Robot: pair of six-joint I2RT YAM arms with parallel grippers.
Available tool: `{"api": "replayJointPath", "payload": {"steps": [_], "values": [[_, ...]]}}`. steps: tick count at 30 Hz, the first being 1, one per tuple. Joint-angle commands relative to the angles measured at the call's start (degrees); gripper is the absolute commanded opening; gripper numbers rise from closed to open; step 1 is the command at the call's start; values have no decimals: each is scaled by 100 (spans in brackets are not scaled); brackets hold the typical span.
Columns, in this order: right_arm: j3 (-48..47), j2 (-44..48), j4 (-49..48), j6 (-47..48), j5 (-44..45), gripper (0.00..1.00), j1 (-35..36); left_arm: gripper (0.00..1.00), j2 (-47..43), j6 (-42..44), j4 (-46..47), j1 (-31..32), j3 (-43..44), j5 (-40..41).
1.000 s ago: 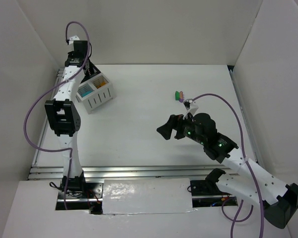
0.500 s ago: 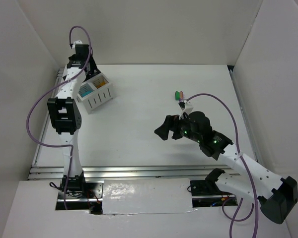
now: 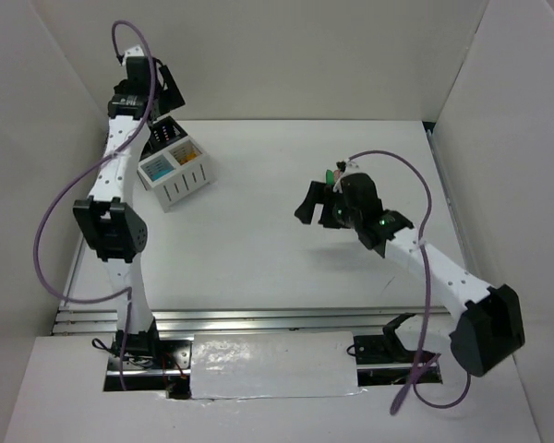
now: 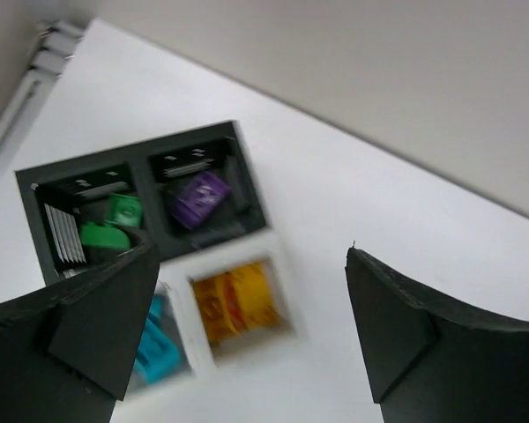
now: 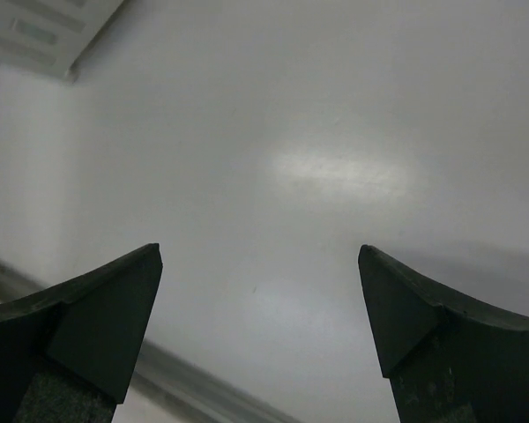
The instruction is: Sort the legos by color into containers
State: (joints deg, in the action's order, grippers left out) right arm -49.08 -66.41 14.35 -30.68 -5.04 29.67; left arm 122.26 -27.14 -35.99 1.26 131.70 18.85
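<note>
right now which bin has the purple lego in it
The black compartment beside the yellow-orange legos holds the purple lego; its black neighbour holds green legos.

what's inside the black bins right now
In the black bins, one compartment holds green legos, the other a purple lego. A finger of the left gripper covers the green compartment's near corner, hiding whatever lies there.

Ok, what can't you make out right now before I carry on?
Loose legos: top view, mostly hidden by the right arm; count unclear. Right wrist view shows none.
Teal lego: left wrist view, blurred, partly behind the left finger.
Black bins: top view, partly under the left arm.
</note>
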Motion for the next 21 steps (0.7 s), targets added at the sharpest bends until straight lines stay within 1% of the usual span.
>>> {"api": "replayJointPath", "payload": {"steps": [1,2,3,4,5,6,7,8,9,10,11,12,13,15,18,19,21], "values": [[-1091,-930,469,-210,860,100,-698,100,-1527,-475,-557,182,69,-862],[-1321,-1205,629,-263,1082,100,-813,100,-2182,-529,-576,191,-673,-1048],[-1837,-1764,909,-246,1327,100,-953,100,-2554,-556,-550,278,-1116,-1181],[-2147,-2057,1094,-168,1887,100,-972,100,-3289,-530,-402,348,-2095,-1295],[-2498,-2408,1314,-167,2032,100,-989,99,-3627,-504,-348,436,-2583,-1322],[-3232,-3047,1716,68,2111,100,-998,100,-3978,-416,-295,663,-2997,-1314],[-3561,-3331,1851,166,2234,100,-1007,99,-4573,-363,-260,744,-3427,-1288],[-3808,-3595,1887,298,2218,100,-1025,100,-4849,-337,-286,866,-4093,-1288],[-4255,-4059,1931,560,2157,100,-1077,100,-5121,-206,-269,1024,-4404,-1340],[-4520,-4290,2044,606,2139,99,-1199,100,-5637,-152,-277,1078,-4720,-1419],[-4749,-4519,2150,737,2060,99,-1253,100,-5869,-134,-338,1139,-5220,-1506],[-5143,-4904,2255,808,2007,99,-1297,100,-6097,14,-339,1201,-5451,-1620],[-5312,-5055,2283,861,1981,99,-1358,100,-6474,102,-356,1210,-5653,-1735],[-5768,-5485,2501,923,2225,99,-1368,100,-6731,286,-584,1228,-5971,-1727],[-5964,-5699,2512,1081,2481,99,-1394,99,-7092,541,-769,1245,-6314,-1788],[-5938,-5707,2459,1142,2516,99,-1429,100,-7258,577,-761,1245,-6558,-1815],[-5903,-5760,2345,1309,2342,99,-1464,100,-7417,552,-621,1263,-6849,-1832]]}}
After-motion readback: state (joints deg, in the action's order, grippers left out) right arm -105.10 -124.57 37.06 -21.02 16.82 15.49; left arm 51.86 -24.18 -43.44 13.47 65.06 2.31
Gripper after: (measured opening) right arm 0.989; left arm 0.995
